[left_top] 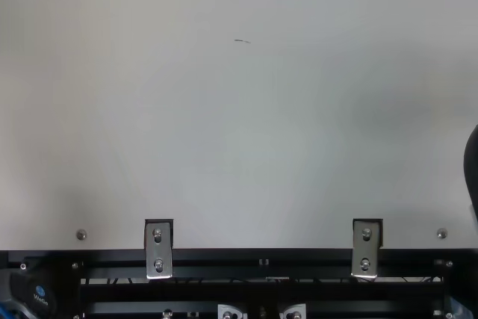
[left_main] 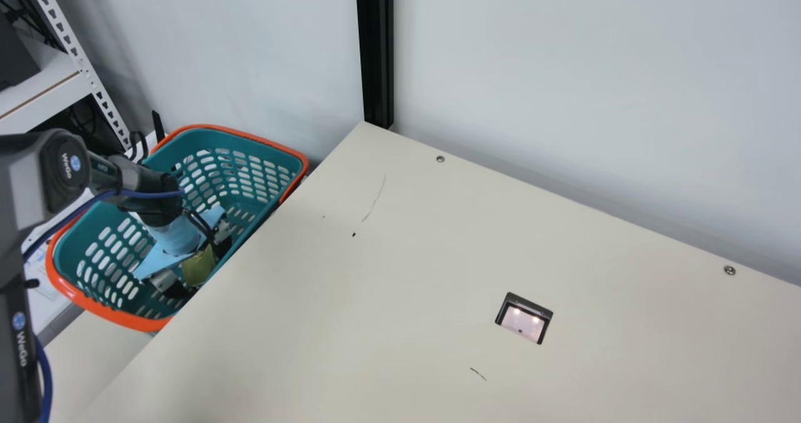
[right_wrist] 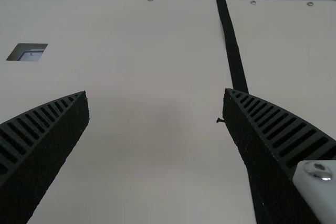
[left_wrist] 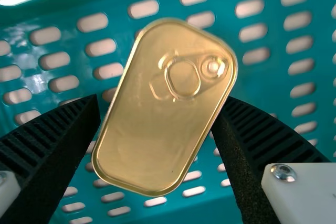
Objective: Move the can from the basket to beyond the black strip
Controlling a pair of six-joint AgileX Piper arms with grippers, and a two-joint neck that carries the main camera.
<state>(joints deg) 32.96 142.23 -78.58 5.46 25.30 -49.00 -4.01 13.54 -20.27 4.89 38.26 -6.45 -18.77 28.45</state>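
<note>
The job is standing, as far as I can judge, near its middle; the reaching and the grasping are looking done, while the lifting out, the carrying over and the setting down are all remaining. The can (left_wrist: 152,129) is sitting inside the basket (left_main: 119,315), at the left of the main view, so it is not yet lying on the table (left_main: 313,298); the left gripper (left_wrist: 163,111) is grasping it, both ribbed fingers apparently pressing on its opposite edges, its gold lid and ring pull (left_wrist: 182,78) facing the wrist camera. The right gripper (right_wrist: 156,103) is hanging over the table, its fingers standing well apart with nothing between them; the black strip (right_wrist: 232,51) is running along the tabletop in the right wrist view, passing behind one of those fingers; the far side of that strip is waiting as the goal, and getting there will probably be calling for a handover from the left gripper to the right.

As for the count, I am finding one can, one basket, one black strip and two grippers; one square opening (left_main: 524,320) is showing towards the lower right of the main view, and two metal brackets (left_top: 158,250) are lining the table's near edge, low in the top view.
</note>
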